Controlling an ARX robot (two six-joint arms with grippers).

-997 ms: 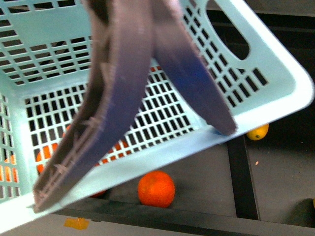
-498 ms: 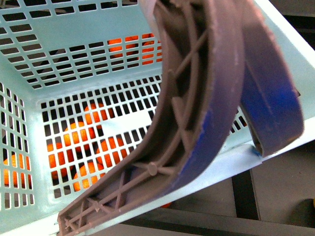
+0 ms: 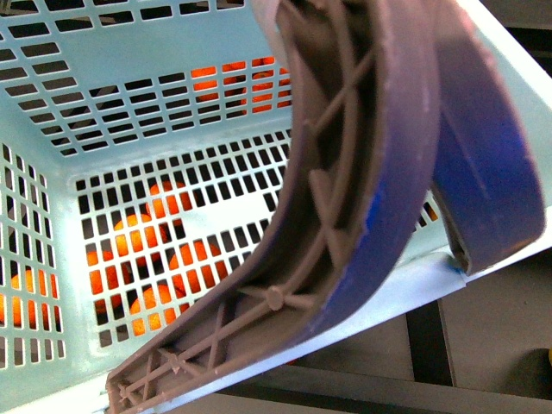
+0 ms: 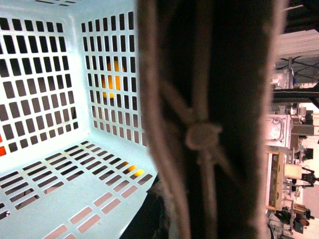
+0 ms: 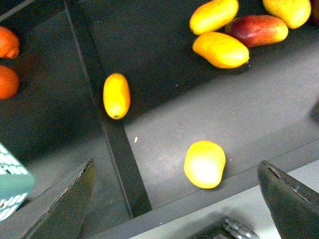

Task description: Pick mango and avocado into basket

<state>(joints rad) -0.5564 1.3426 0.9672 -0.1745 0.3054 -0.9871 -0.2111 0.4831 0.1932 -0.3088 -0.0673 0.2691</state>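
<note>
The basket (image 3: 392,291) fills almost all of the front view, from the left edge to near the right edge. It is tilted and very close to the camera. Its light teal walls and floor are full of slots. Through the slots, low on the left side, some orange fruits (image 3: 203,255) show behind it. The brown ribbed handle (image 3: 362,172) crosses in front of the basket as a wide curve, from the low left up to the right, and its outer face looks blue. In the left wrist view this handle stands just before the camera and hides much of the picture. The left hand itself does not show, so I cannot tell if it is wide, narrow or holding.

Right of the basket, a part of the dark table (image 3: 487,336) is visible. The right hand (image 5: 177,163) hangs above the table with its two dark fingers (image 5: 65,201) wide apart and holding nothing. The mango (image 5: 204,164) lies on the table between them, not touching either. A smaller yellow fruit (image 5: 116,95) lies on a black strip (image 5: 119,159), and more yellow fruits (image 5: 221,50) lie together, well apart from the mango.
</note>
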